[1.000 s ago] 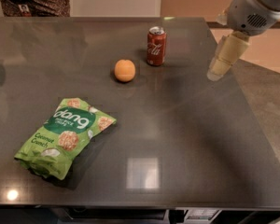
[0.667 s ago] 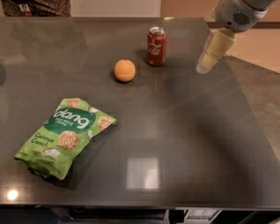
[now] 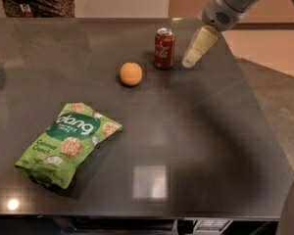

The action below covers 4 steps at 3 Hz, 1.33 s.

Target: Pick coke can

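Note:
The coke can (image 3: 164,48) is a small red can with white script and a silver top. It stands upright on the dark table (image 3: 196,131), toward the far side. An orange (image 3: 131,74) lies a little to its left and nearer. My gripper (image 3: 190,61) comes down from the upper right on a grey arm. Its cream tip hangs just to the right of the can, a small gap away, at about the can's height. It holds nothing.
A green Dang snack bag (image 3: 68,143) lies at the front left of the table. A person in patterned clothes (image 3: 36,1) stands behind the far left edge. The table's right edge (image 3: 262,111) drops to a tan floor.
My gripper has moved left and slightly away from the camera, from well right of the can to just beside it. The can, orange and bag have not moved.

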### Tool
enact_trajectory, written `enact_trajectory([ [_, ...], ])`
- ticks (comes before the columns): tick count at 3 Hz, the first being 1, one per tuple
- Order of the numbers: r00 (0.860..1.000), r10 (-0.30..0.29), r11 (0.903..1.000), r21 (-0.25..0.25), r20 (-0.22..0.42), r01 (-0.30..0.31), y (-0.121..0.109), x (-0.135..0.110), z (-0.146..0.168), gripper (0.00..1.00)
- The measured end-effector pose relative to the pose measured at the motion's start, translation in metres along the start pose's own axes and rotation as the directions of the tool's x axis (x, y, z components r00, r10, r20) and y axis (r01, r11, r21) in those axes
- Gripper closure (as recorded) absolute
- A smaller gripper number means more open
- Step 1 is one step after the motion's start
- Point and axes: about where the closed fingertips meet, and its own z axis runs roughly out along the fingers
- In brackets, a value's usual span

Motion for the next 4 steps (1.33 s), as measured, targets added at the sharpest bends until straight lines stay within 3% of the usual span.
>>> enact_trajectory([
  [2, 0.992, 0.123, 0.9921, 0.021, 0.04, -0.124, -0.034, -0.024, 0.044, 0.0],
  [4, 0.976, 0.207, 0.9783, -0.018, 0.064, -0.207, -0.055, -0.043, 0.082, 0.0],
])
